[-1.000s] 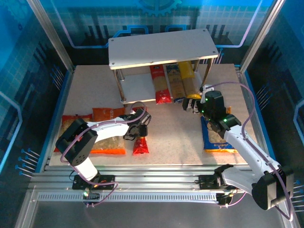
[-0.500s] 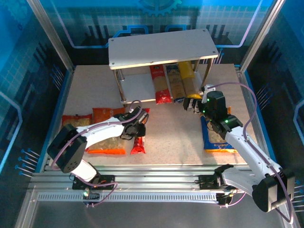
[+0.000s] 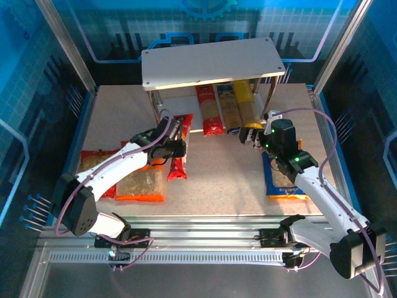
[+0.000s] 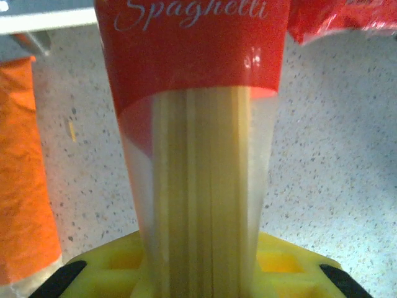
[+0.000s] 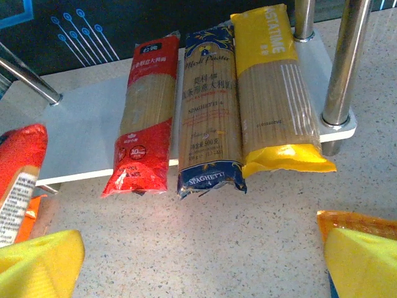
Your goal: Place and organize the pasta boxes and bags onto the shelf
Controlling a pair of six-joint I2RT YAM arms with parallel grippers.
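Note:
My left gripper (image 3: 169, 146) is shut on a red spaghetti pack (image 3: 180, 148), one of the pasta boxes, which shows as a pale pasta window (image 4: 198, 186) rising between the yellow fingers (image 4: 105, 273). The pack's far end lies just before the shelf (image 3: 211, 62). On the shelf's lower board (image 5: 80, 124) lie a red pack (image 5: 146, 118), a dark blue pack (image 5: 209, 112) and a yellow pack (image 5: 273, 93) side by side. My right gripper (image 3: 251, 138) hangs open in front of them with nothing between its fingertips (image 5: 37, 261).
An orange bag (image 3: 142, 181) and a red bag (image 3: 98, 162) lie at the near left under my left arm. A blue bag (image 3: 285, 181) lies under my right arm. A metal shelf leg (image 5: 344, 62) stands right of the yellow pack.
My left gripper has carried the red spaghetti pack away from the near table towards the shelf's left half. The right arm has barely moved and stays open.

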